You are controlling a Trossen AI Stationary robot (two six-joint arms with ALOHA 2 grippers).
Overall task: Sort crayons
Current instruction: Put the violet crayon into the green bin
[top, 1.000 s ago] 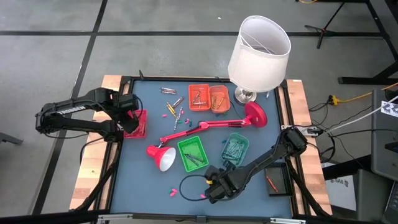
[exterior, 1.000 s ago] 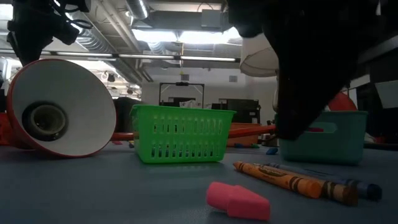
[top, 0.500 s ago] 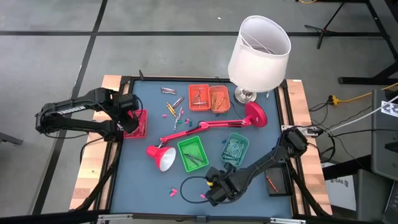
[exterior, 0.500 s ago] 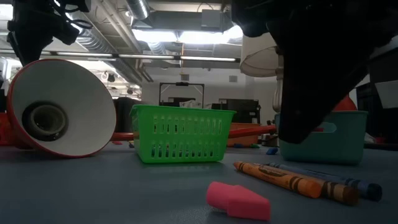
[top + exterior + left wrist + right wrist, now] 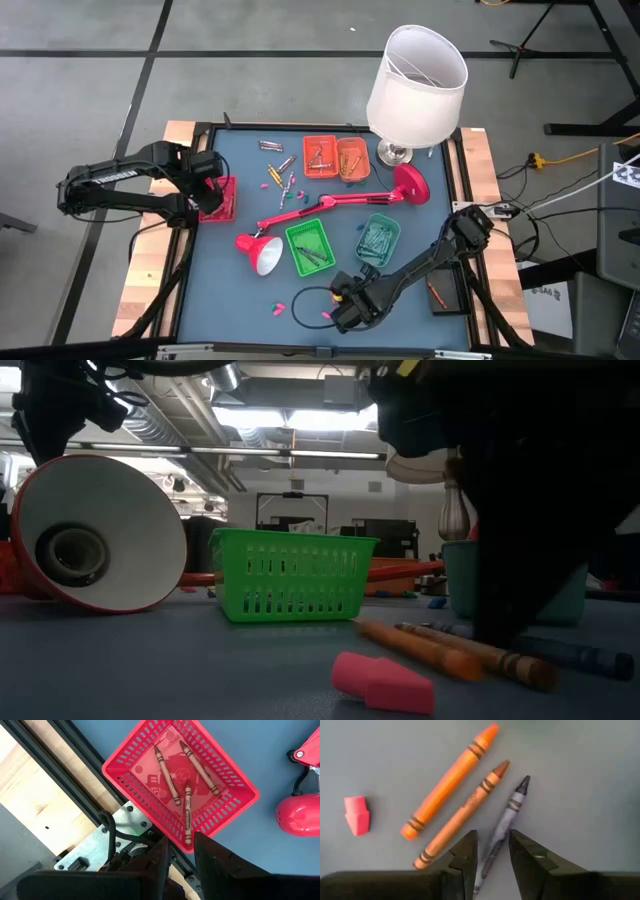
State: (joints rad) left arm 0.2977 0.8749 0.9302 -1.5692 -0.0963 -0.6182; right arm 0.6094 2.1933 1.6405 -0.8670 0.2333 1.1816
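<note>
Blue-topped bench (image 5: 230, 285) with a white-shaded lamp (image 5: 417, 85) at the far right. A red mesh basket (image 5: 180, 777) at the left edge holds three brownish crayons; the left gripper (image 5: 180, 857) waits above it, fingers narrowly parted, empty. At the near edge the right gripper (image 5: 492, 852) straddles a grey paper-wrapped crayon (image 5: 507, 815), fingers narrow, not yet closed. Risk: the adjacent brown crayon (image 5: 465, 812) lies just beside and could be pinched too or knocked aside.

My overhead camera is looking down at a slant; my low one, beside the pink eraser (image 5: 383, 683), is also seeing it.
</note>
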